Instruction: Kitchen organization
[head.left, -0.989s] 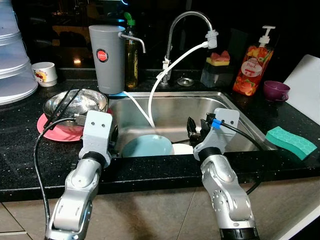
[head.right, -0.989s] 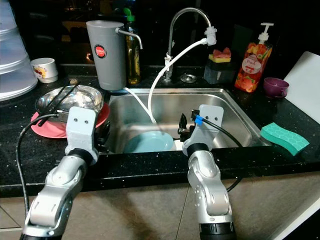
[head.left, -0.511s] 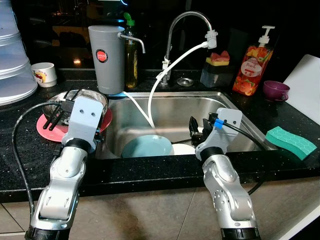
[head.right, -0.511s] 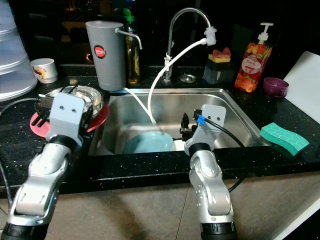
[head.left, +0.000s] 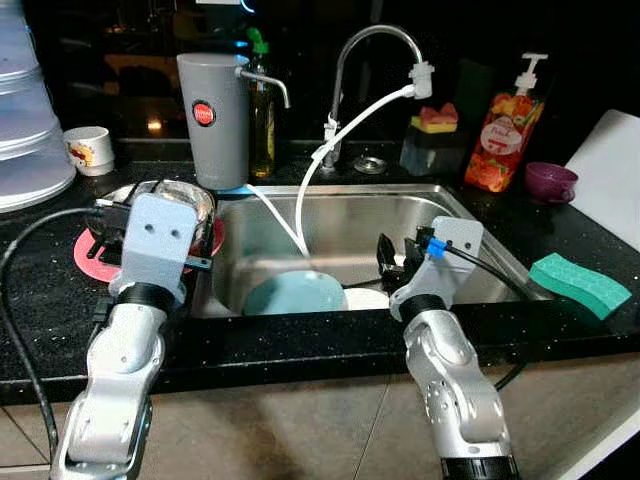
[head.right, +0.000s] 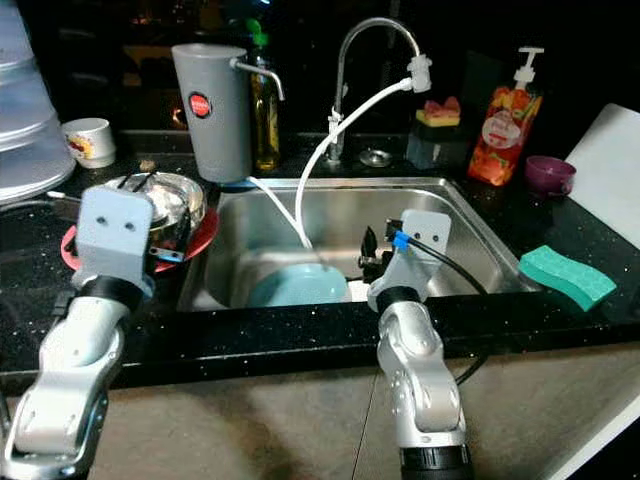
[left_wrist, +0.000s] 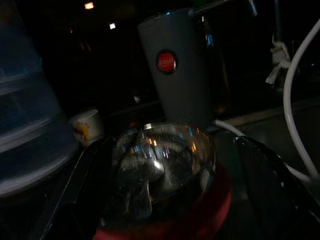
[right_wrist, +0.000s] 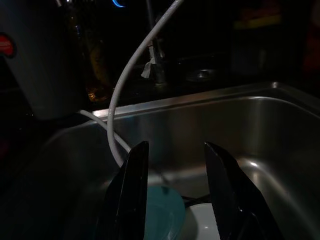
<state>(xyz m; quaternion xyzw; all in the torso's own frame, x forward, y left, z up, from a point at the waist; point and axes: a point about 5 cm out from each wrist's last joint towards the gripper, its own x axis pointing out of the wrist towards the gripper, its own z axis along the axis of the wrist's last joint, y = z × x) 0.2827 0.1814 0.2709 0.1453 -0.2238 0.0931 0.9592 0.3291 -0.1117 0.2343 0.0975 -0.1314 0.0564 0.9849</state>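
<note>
1. A steel bowl (left_wrist: 160, 170) sits on a red plate (head.left: 95, 262) left of the sink (head.left: 480, 215); the left gripper (left_wrist: 170, 200), fingers spread, is in front of it.
2. A blue plate (head.left: 295, 295) lies in the sink; the right gripper (right_wrist: 175, 195) hovers above, fingers apart.
3. Little looks done: dishes remain unsorted.

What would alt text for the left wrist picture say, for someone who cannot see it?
A dim close-up: the left gripper is open, its two black fingers in front of a shiny steel bowl that sits on a red plate. Behind stand a grey dispenser and a small white cup.
</note>
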